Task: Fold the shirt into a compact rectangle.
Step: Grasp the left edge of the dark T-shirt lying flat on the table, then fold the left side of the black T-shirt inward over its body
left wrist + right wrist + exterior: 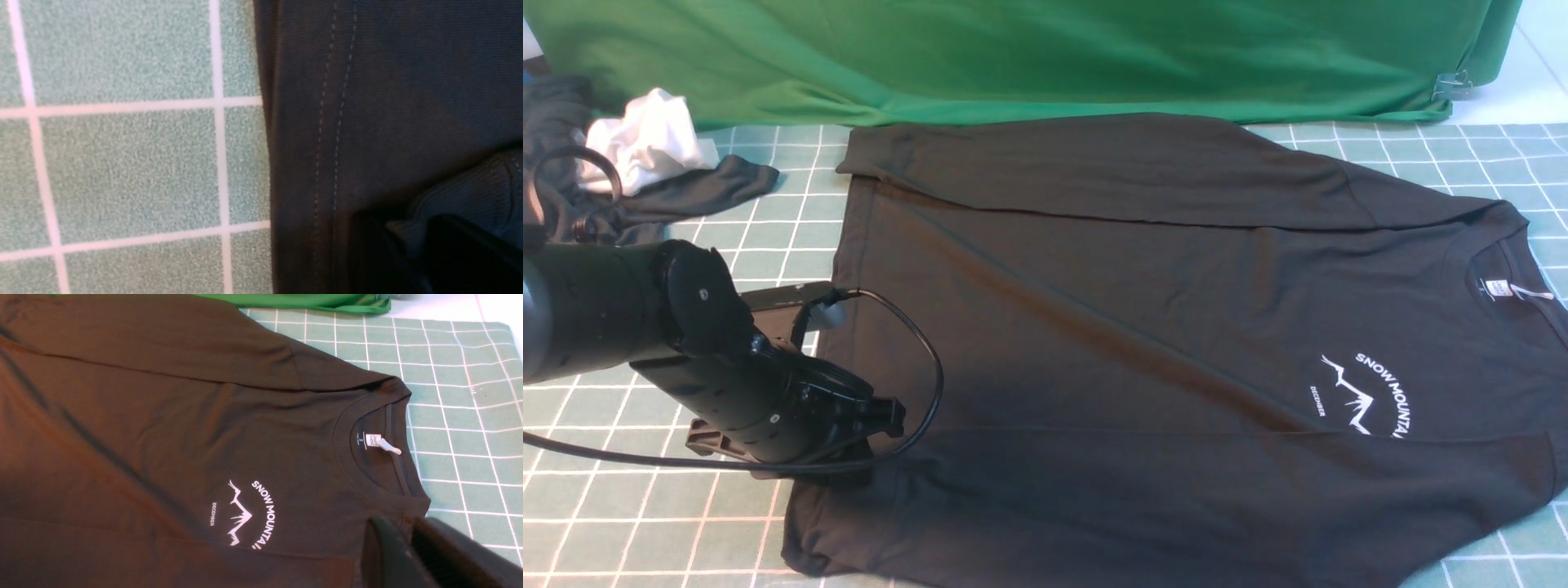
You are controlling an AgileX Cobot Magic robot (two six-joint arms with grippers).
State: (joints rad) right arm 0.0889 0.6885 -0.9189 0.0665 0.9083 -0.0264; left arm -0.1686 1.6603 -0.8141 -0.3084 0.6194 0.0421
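The shirt [1094,310] is matt, dark cotton-like cloth, mostly smooth with soft creases. The backdrop [1045,57] is green cloth with a slight sheen. The left arm [613,302] has a smooth, glossy black finish. White, crumpled cloth [645,143] looks soft and matt. The gridded desk covering [130,163] looks finely speckled and matt.

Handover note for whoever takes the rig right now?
Left end effector: down at the hem end of the black cotton shirt, cloth bunched between its fingers; looks like a grip.
Right end effector: fingers close together near the collar end; no clear hold visible.
Shirt: face up on the green gridded table covering, collar to the right.
Done: far side folded inward lengthwise; near side folded over too, partly covering the white logo.
Left: probably straighten the near fold, then fold hem to collar into a compact rectangle.
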